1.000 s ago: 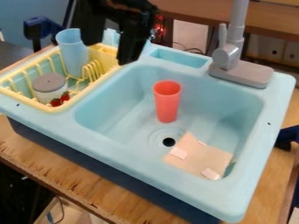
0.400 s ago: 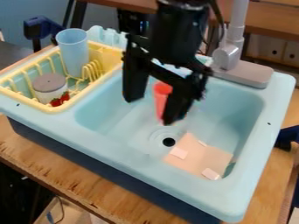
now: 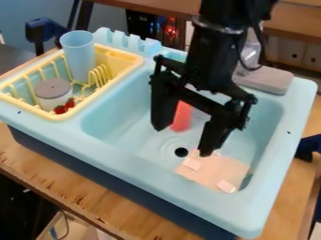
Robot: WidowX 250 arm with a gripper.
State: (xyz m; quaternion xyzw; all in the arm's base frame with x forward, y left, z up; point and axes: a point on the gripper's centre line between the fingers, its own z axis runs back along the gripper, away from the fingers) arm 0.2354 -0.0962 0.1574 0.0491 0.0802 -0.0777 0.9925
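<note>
"What is sitting across the middle?"
"A light blue sink (image 3: 150, 164), and the black gripper (image 3: 184, 139) is hanging over it, its fingers standing wide apart and holding nothing."
"And at the upper left?"
"A yellow dish rack (image 3: 128, 56) is resting there, carrying a blue cup (image 3: 78, 54) and a lidded tub (image 3: 53, 95)."
"Inside the basin?"
"Tan cardboard (image 3: 216, 169) is lying right of the drain (image 3: 181, 152), below centre; a red cup (image 3: 182, 117) is standing near centre, showing behind the fingers."
</note>
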